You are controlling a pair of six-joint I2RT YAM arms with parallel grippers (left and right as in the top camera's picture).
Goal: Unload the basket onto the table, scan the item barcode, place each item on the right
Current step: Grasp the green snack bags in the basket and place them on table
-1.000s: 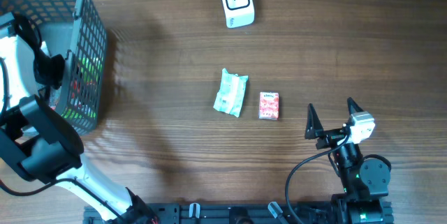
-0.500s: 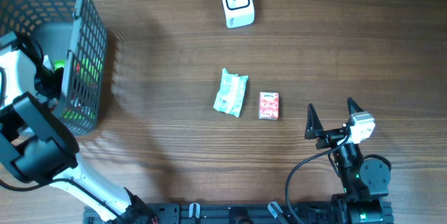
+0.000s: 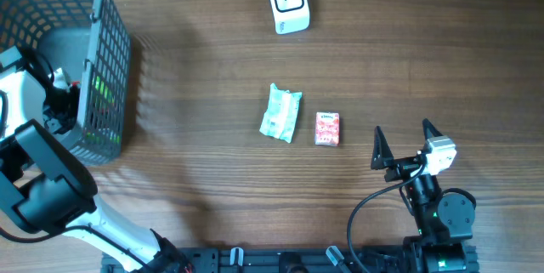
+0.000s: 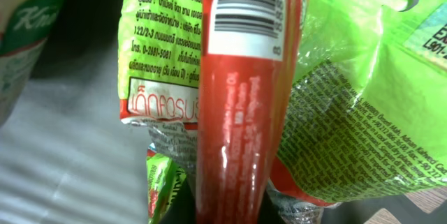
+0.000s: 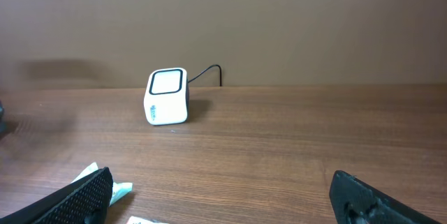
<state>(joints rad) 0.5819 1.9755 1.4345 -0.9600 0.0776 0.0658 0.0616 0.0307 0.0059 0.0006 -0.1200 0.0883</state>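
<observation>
**Left arm reaches into a basket and grips a packet; right arm waits with jaws spread**

A brown wooden bench point(image 3: 212, 94) fills the overhead view. At its far left stands a dark mesh basket point(image 3: 106, 69), cut off by the picture's edge. The left arm point(image 3: 42, 179) bends over the basket's rim, and its tip is hidden inside.

The right arm point(image 3: 438, 213) sits at the near right edge. The right jaws are spread wide and hold nothing. In the wrist view only their dark tips show, at the bottom corners.

A white scanner point(image 3: 288, 2) stands at the far side, well apart from both arms. Mid-bench lie a pale green wrapper point(image 3: 280, 113) and, just beside it, a small red box point(image 3: 327, 127).

The left wrist view is a tight close-up inside the basket. A packet's red strip point(image 4: 241, 112) runs down the centre to the bottom edge. The left jaws are clenched on it there, showing only as dark shapes either side. Its barcode point(image 4: 244, 8) faces the camera at the top. Green packets point(image 4: 363, 98) crowd behind it, their small print too fine to read. A white-and-green packet point(image 4: 28, 35) is cut off at the upper left.
</observation>
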